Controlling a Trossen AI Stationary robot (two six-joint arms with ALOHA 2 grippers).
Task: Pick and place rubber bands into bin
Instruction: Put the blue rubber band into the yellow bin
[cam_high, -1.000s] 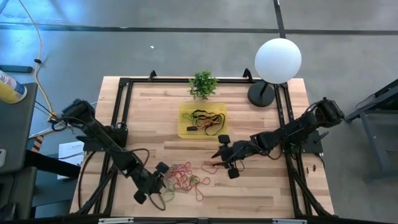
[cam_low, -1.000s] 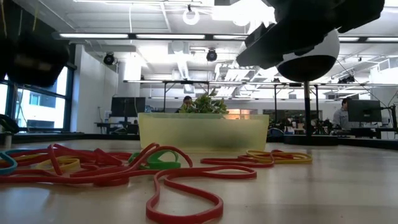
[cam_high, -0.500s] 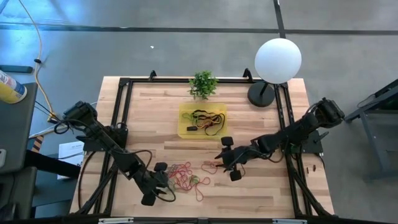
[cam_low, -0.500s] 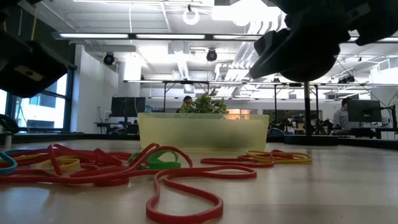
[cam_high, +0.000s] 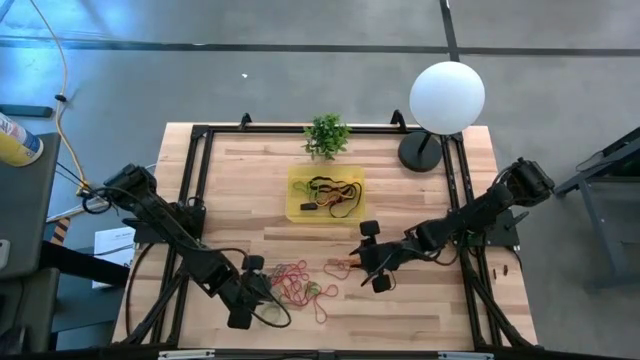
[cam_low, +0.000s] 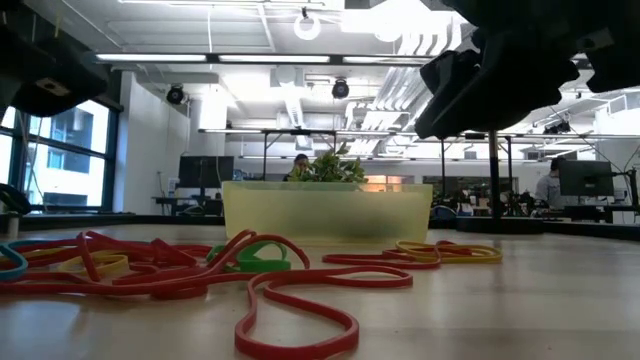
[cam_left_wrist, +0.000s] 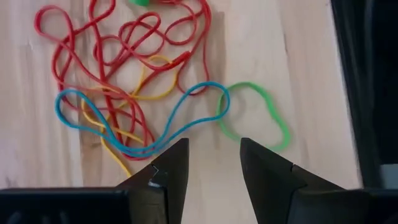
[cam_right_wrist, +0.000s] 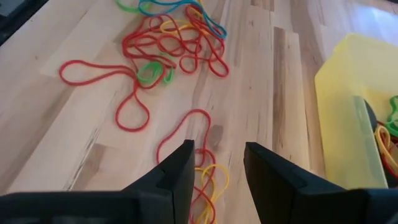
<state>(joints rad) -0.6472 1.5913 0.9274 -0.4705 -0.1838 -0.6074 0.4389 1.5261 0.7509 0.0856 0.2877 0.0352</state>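
Your stock: thin coloured elastic rubber bands (cam_high: 300, 283) tangled on the pale wooden worktop (cam_high: 250, 190), more inside the shallow translucent yellow plastic bin (cam_high: 325, 193). Left gripper (cam_left_wrist: 212, 163) and right gripper (cam_right_wrist: 218, 167) hover over loose bands, fingers spread, empty.

Red, yellow, blue and green rubber bands (cam_left_wrist: 134, 93); translucent yellow bin (cam_high: 297, 205); pale wood table (cam_high: 420, 300).

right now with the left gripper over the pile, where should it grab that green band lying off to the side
Take the green band on the free arc of its loop, the side away from the blue band that it touches. It lies flat and open on the wood, so the open left gripper should probably come straight down, one finger inside the loop and one outside.
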